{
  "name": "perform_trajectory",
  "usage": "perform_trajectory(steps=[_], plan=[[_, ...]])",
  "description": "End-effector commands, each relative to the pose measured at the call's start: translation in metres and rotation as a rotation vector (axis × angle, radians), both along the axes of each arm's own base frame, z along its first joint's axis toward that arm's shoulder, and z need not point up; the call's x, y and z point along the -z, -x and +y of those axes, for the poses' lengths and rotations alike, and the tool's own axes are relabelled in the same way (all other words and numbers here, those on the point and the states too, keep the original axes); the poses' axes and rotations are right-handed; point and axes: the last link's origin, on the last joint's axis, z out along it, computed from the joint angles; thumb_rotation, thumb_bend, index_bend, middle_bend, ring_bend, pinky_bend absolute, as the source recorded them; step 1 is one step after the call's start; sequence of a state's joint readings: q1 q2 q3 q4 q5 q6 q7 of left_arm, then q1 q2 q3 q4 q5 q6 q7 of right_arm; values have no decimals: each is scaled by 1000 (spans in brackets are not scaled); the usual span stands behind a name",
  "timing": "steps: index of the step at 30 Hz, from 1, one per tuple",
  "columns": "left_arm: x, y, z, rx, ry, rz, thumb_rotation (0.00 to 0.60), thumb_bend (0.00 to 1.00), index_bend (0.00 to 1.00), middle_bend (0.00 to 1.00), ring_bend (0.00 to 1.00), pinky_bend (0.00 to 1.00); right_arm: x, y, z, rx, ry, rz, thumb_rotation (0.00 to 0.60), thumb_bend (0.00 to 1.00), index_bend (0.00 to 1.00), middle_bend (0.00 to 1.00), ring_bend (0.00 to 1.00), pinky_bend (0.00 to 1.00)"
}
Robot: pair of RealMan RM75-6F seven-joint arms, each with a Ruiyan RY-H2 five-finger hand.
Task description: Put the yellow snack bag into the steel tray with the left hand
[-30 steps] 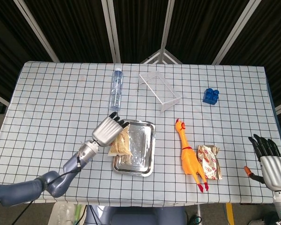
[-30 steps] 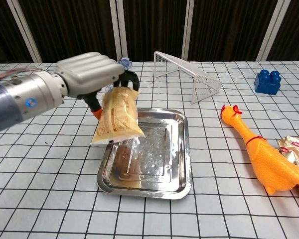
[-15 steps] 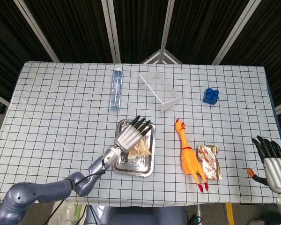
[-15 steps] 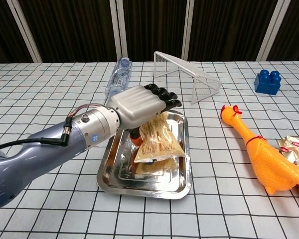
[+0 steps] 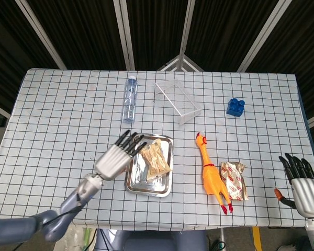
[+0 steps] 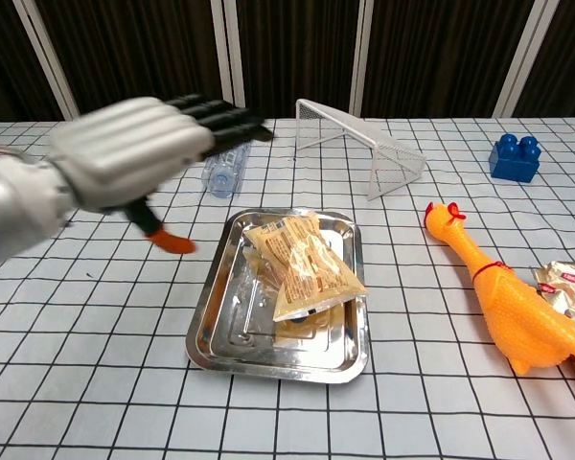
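Observation:
The yellow snack bag (image 5: 156,157) (image 6: 302,268) lies flat inside the steel tray (image 5: 137,184) (image 6: 217,330), slightly angled, with nothing touching it. My left hand (image 5: 117,156) (image 6: 134,158) hovers above and to the left of the tray with its fingers spread and empty. My right hand (image 5: 302,183) hovers over the table's front right corner, fingers apart, holding nothing; the chest view does not show it.
A plastic water bottle (image 5: 129,99) (image 6: 222,163) lies behind the tray. A small clear goal frame (image 5: 179,102) (image 6: 364,144) and a blue brick (image 5: 235,106) (image 6: 515,157) sit further back. A rubber chicken (image 5: 213,172) (image 6: 498,297) and a snack wrapper (image 5: 234,179) lie right of the tray.
My left hand let go of the snack bag, which now lies in the tray, and drew back to the left and upward with its fingers spread. The right hand barely moved.

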State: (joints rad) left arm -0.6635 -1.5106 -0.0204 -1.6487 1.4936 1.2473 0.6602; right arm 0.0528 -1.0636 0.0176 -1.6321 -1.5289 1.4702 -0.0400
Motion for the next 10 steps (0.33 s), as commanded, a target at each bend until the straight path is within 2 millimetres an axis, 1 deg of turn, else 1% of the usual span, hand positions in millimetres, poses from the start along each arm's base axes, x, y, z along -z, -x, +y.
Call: perform_trajectory(steps=[1,3,5,7,10], plan=[[-82,105,-80,-281,-197,36,600,0,0,0,0,0,1,-4,5,-11,6,1,600,329,0,0,0,0],[-98,130,-102,-359,-267,-5,600,0,0,0,0,0,2,-7,8,-24,14,1,600,329,0,0,0,0],[-104,155,-118,-432,-335,-12,600,0,0,0,0,0,3,-11,13,-38,20,2,600,329,0,0,0,0],[-105,163,-120,-438,-348,14,600,0,0,0,0,0,3,-14,16,-53,25,3,600,329,0,0,0,0],[-107,166,-121,-461,-352,-11,600,0,0,0,0,0,5,-16,20,-67,19,9,600,328,0,0,0,0]])
